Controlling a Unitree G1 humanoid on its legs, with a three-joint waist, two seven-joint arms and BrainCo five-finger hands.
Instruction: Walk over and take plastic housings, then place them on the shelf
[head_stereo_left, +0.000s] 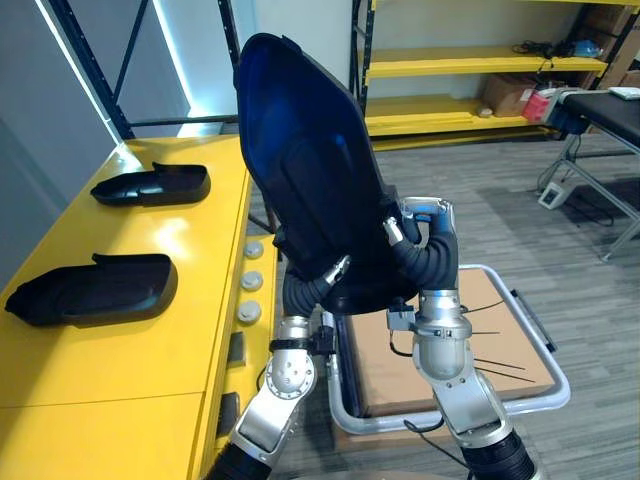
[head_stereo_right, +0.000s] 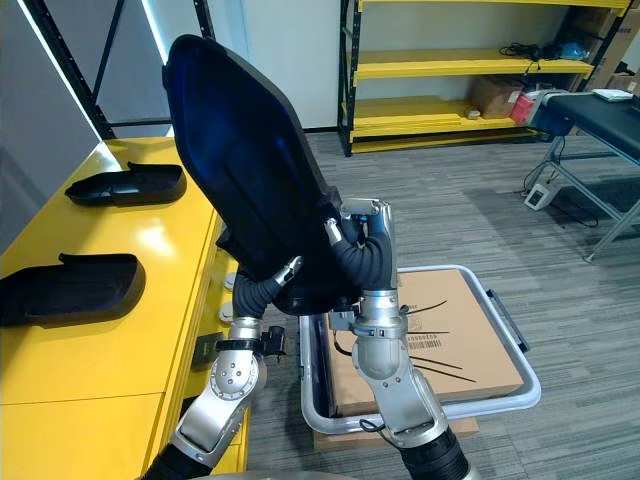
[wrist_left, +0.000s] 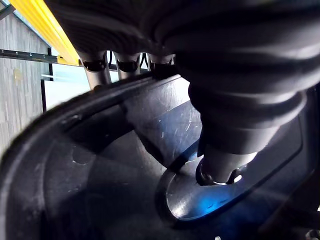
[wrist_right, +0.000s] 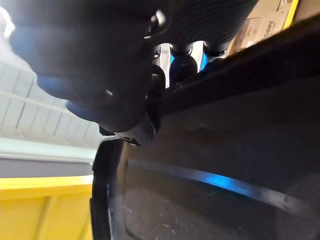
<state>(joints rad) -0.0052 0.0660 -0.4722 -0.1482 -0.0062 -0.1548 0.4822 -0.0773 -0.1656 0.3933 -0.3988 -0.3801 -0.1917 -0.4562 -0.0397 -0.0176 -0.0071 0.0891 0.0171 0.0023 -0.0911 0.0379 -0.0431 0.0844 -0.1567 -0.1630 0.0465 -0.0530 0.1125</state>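
Observation:
I hold a large black plastic housing (head_stereo_left: 310, 170) upright in front of me, its hollow side facing me. My left hand (head_stereo_left: 325, 280) grips its lower left edge. In the left wrist view the fingers (wrist_left: 100, 70) hook over the rim and the thumb (wrist_left: 220, 165) presses the inside. My right hand (head_stereo_left: 425, 235) grips the lower right edge, its fingers (wrist_right: 185, 55) curled over the rim. Two smaller black housings (head_stereo_left: 150, 185) (head_stereo_left: 95, 290) lie on the yellow shelf top (head_stereo_left: 190, 350) at my left.
A metal-framed cart (head_stereo_left: 540, 395) holding a cardboard sheet (head_stereo_left: 470, 355) stands just below my right arm. Yellow rack shelves (head_stereo_left: 470, 65) with a box (head_stereo_left: 505, 95) line the back wall. A black table (head_stereo_left: 610, 105) stands at the far right on grey floor.

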